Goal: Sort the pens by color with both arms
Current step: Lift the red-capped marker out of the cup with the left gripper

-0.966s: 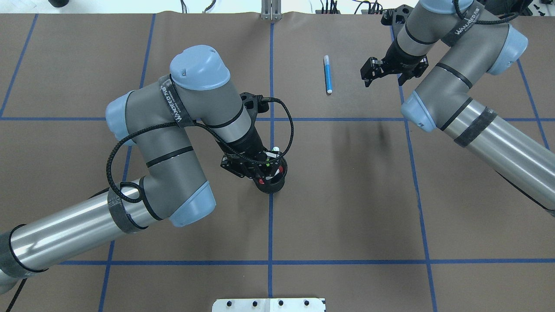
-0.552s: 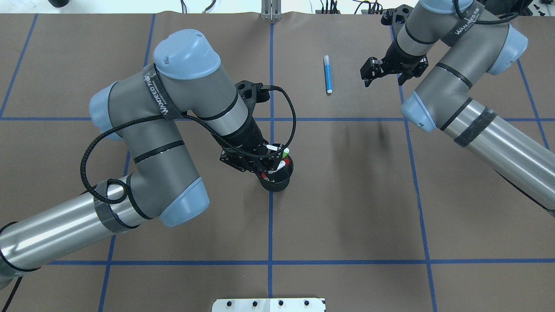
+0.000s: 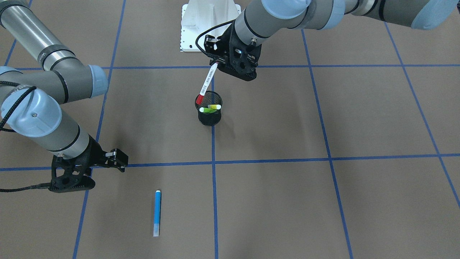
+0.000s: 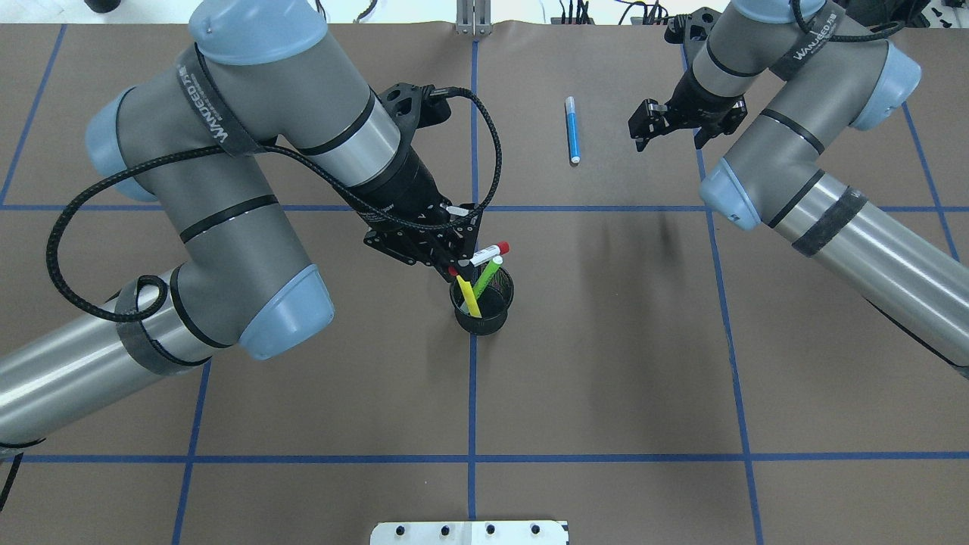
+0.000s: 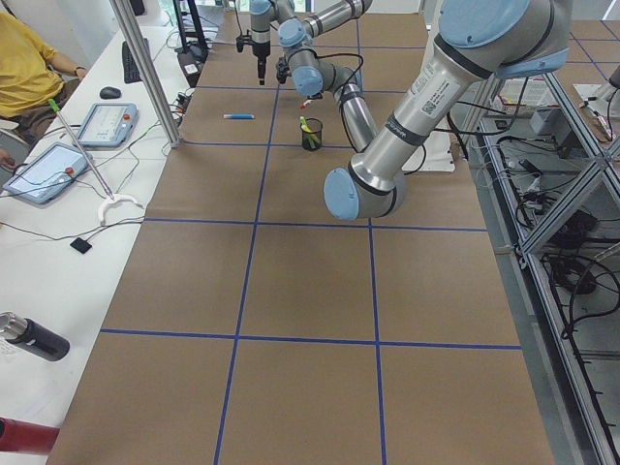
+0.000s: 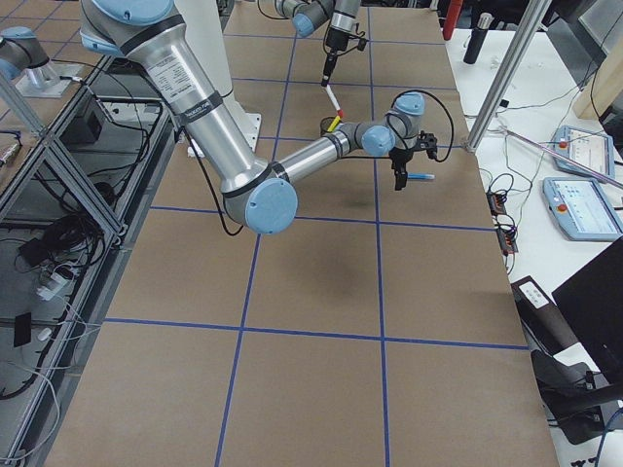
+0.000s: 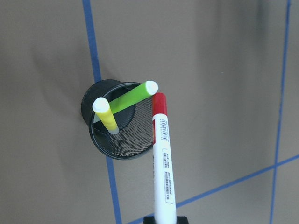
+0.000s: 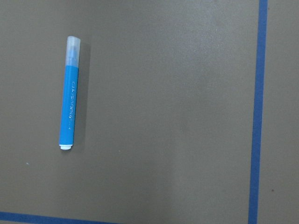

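Note:
My left gripper (image 4: 459,264) is shut on the top end of the white-barrelled red-capped pen (image 4: 489,253). It holds the pen tilted, cap down, just above the rim of the black mesh cup (image 4: 484,316); the pen also shows in the front view (image 3: 206,83) and the left wrist view (image 7: 162,158). The lime green highlighter (image 4: 488,275) and the yellow highlighter (image 4: 468,294) lean inside the cup. The blue pen (image 4: 573,130) lies flat on the far side of the table. My right gripper (image 4: 672,130) is open and empty, hovering to the right of the blue pen (image 8: 70,100).
Blue tape lines (image 4: 472,393) split the brown table cover into squares. The white pedestal base (image 3: 209,25) stands at the robot's edge. An operator and tablets (image 5: 107,121) are beyond the far edge of the table.
My left arm has risen and drawn the red-capped pen up out of the cup. The green and yellow highlighters stay in the cup. The right arm has not moved.

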Controlling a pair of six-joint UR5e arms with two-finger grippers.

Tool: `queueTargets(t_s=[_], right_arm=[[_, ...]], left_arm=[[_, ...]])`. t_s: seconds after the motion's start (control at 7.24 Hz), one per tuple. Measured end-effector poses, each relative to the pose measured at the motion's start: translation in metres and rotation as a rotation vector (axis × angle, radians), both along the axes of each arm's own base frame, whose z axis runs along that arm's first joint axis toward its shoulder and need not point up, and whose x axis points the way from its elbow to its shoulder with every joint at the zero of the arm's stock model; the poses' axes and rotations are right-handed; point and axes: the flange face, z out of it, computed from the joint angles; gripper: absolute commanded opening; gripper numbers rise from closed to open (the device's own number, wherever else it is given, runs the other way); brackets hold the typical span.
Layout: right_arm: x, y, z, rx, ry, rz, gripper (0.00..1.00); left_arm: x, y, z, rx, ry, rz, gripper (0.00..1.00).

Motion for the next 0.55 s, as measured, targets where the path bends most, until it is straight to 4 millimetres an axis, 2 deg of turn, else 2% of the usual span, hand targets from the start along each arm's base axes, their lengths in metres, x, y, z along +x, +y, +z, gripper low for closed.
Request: queueTargets(t_s=[0.55], right_arm=[[0.001,0.001,0.001,0.0,0.0,0.0,0.99]], left_arm=[[-0.006,-0.024,0.009,0.017,-0.028,-0.088,0.04]])
